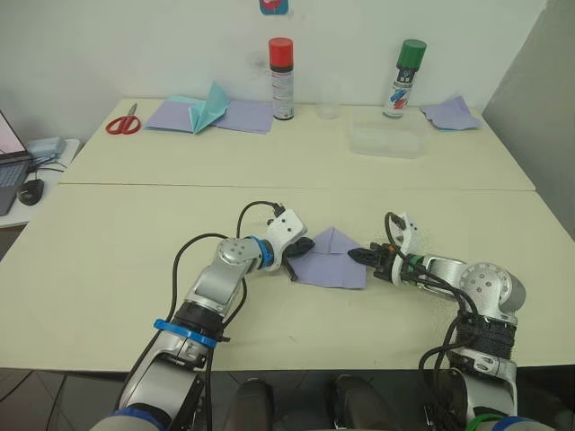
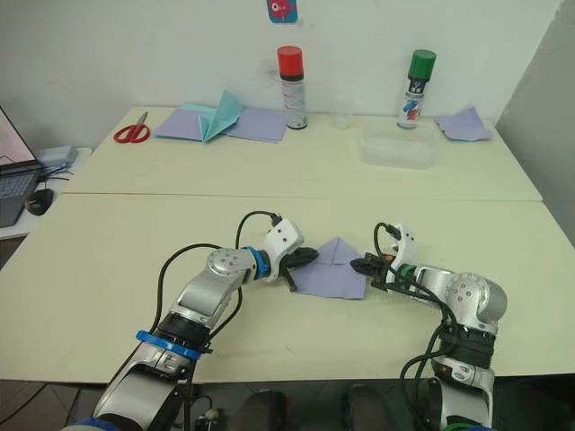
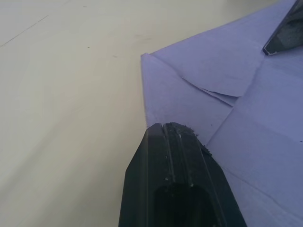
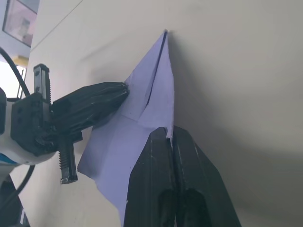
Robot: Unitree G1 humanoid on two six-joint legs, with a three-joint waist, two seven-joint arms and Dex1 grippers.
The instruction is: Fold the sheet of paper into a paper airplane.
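Lavender sheet of paper (image 1: 331,260) unmarked; spray-can labels unreadable.

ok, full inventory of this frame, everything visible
sheet of paper: 1, lavender, top corners folded to a point, near table centre, between grippers
flat sheets: lavender and teal, far table left
teal pointed paper piece: 1, on those sheets
scissors: 1, red, far left
spray cans: 2, red cap, green cap, by wall
clear container: 1, far right
lavender scrap: 1, far right
left gripper: shut, pressing sheet's left edge
right gripper: shut, at sheet's right edge
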